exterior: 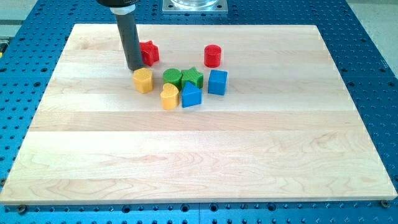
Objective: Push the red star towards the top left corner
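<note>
My tip holds nothing, standing just left of the red star, above the yellow block. Star sits upper-left of centre; the corner push is mostly left.

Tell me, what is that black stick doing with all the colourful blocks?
That stick is a robot arm's rod. My tip sits on the wooden board, right against the view's left side of the red star, just above the yellow block. The star is meant to go to the top left corner but is not there yet. The other blocks, green, blue, yellow and a red cylinder, sit clustered nearby.
</note>
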{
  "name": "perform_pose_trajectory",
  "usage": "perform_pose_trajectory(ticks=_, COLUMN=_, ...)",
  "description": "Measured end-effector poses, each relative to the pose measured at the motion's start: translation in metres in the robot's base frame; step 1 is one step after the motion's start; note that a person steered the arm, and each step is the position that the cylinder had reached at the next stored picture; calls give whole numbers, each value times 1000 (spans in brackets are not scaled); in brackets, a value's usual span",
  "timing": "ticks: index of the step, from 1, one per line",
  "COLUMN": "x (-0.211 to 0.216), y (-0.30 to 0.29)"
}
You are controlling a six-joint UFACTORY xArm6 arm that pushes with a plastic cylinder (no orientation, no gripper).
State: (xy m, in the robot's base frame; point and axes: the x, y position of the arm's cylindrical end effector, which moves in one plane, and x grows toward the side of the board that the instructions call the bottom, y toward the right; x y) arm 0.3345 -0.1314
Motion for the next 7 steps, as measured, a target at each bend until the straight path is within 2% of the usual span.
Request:
perform_pose_trajectory(ticks=1, x=-16, y=-12)
perform_pose_trajectory(ticks=2, x=13, y=25)
perform_pose_trajectory(ticks=3, x=-12, y=52)
perform_pose_trajectory(ticks=4, x=-48, y=-15)
perform_pose_trajectory(ticks=5, x=-50, y=-34)
perform_pose_trajectory(ticks=6, x=-42, y=15)
perform_pose_trajectory(ticks=7, x=-86, y=12)
